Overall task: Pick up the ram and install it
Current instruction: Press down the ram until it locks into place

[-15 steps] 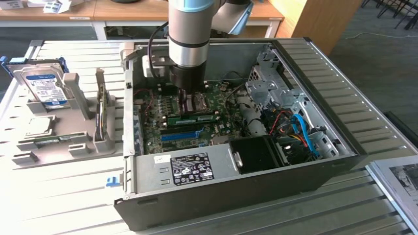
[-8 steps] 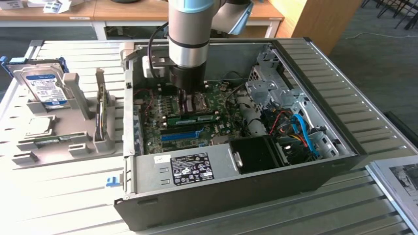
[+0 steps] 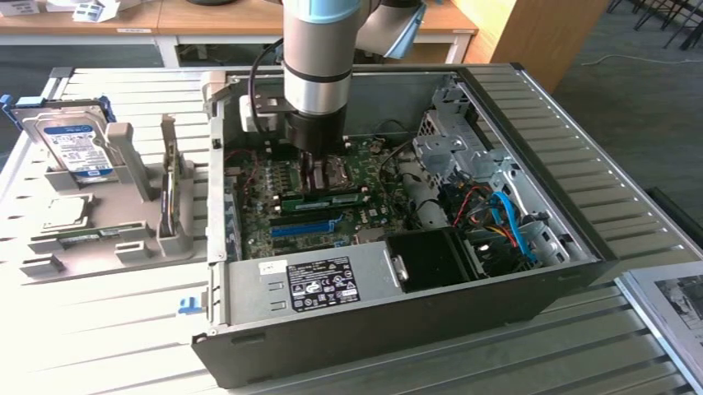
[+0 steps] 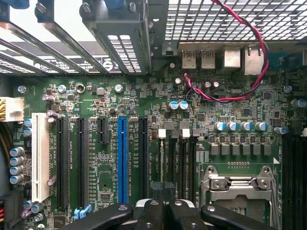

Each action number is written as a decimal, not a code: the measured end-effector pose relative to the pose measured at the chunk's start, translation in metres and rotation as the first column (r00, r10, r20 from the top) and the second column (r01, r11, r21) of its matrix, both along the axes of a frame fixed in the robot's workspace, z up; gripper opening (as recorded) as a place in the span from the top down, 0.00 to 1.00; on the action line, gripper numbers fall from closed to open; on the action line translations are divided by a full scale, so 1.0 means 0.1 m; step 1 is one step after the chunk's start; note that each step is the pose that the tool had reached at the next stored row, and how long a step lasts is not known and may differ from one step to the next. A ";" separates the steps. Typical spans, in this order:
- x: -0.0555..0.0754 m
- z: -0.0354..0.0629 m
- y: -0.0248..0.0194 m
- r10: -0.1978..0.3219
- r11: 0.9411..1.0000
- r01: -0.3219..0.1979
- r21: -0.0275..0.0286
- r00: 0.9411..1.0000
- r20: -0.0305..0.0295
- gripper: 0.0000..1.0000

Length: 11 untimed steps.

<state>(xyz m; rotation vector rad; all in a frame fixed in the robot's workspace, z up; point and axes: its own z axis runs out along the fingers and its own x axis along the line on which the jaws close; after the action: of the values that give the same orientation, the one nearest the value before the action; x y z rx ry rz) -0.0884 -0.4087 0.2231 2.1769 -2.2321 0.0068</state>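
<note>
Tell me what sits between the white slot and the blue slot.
Two long black slots and a shorter black slot, seen in the wrist view.

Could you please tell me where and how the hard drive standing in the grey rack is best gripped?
Probably grip the hard drive by its free upper edge, coming from above: it stands upright in the grey rack, lower part slotted in.

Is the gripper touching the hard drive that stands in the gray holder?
Apart. The exterior view shows the gripper down inside the computer case, while the hard drive stands outside it in the gray holder.
</note>
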 end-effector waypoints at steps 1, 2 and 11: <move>0.00 0.000 0.000 0.000 1.000 0.000 0.000 1.000 0.000 0.90; 0.00 -0.001 0.000 0.000 1.000 0.000 0.000 1.000 0.000 0.90; 0.00 -0.016 -0.001 0.000 1.000 0.000 0.000 1.000 0.000 0.90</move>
<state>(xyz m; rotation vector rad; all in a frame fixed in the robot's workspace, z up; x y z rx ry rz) -0.0885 -0.4088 0.2215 2.1766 -2.2320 0.0068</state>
